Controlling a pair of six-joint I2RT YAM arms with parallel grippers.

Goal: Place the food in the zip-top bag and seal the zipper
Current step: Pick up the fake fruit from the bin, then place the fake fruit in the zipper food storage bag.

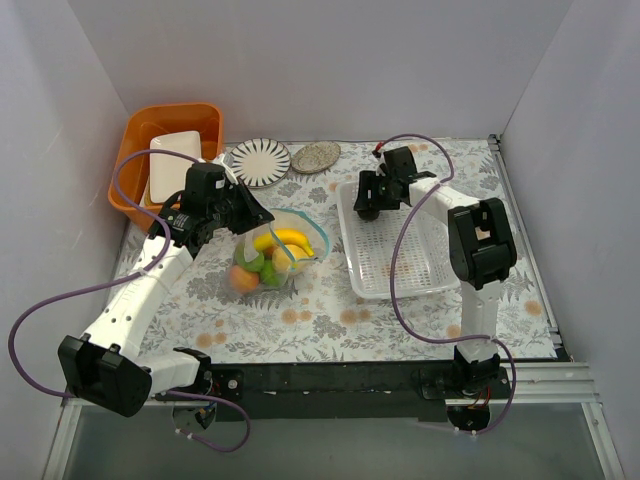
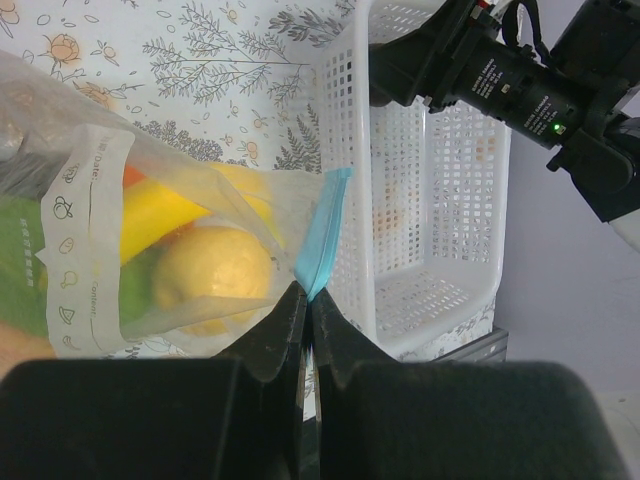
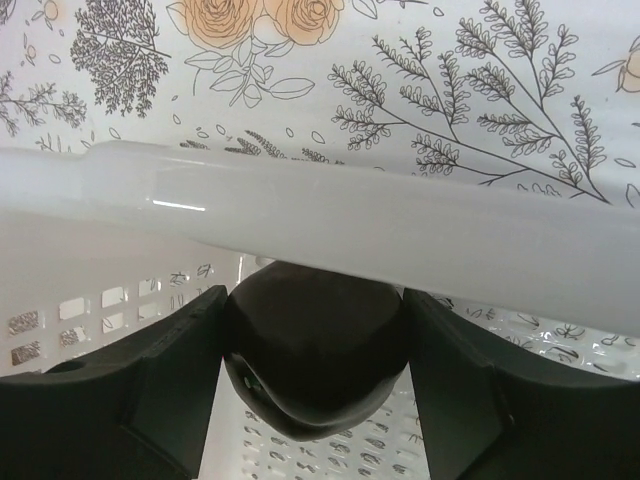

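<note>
The clear zip-top bag [image 1: 278, 250] lies mid-table and holds food: a yellow banana [image 1: 288, 238], a lemon [image 2: 210, 275], green fruit [image 1: 266, 268] and an orange one [image 1: 243, 279]. My left gripper [image 2: 308, 296] is shut on the light blue zipper [image 2: 325, 230] at the bag's mouth, and the strip rises from between its tips. My right gripper [image 3: 312, 305] reaches into the far left corner of the white lattice basket [image 3: 300, 215]. Its two fingers press both sides of a dark plum [image 3: 315, 350] just under the rim.
An orange bin [image 1: 135, 150] holding a white dish stands at the back left. Two small plates [image 1: 260, 160] [image 1: 316, 156] sit behind the bag. The basket [image 1: 400, 270] is right of the bag, with the right arm [image 1: 480, 235] over it. White walls enclose the table.
</note>
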